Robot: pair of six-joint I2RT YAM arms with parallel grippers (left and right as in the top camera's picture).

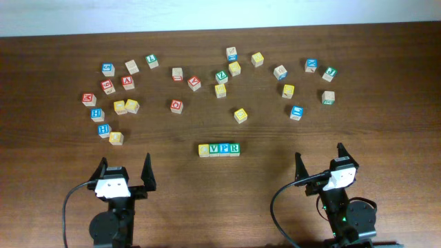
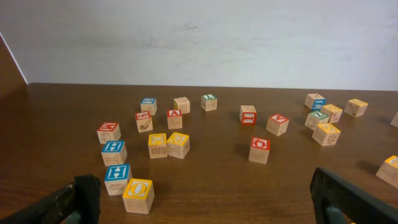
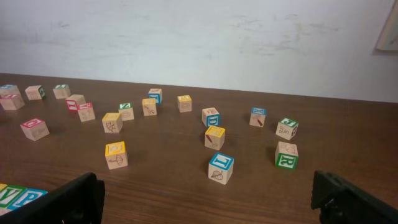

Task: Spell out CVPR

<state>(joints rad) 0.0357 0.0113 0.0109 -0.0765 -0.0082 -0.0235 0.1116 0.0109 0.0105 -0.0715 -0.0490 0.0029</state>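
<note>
left fingers (image 1: 147,173) and right fingers (image 1: 299,171) gaped wide, holding nothing. the 4-block row (image 1: 219,149) looked done; best to stay clear and confirm the yellow block (image 1: 204,149) read c.

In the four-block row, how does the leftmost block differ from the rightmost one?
Colour: the leftmost block is yellow, the rightmost block green. Letter: the leftmost block's is unreadable from overhead, the rightmost block's reads R. Both lie flat, touching a neighbour in the row.
</note>
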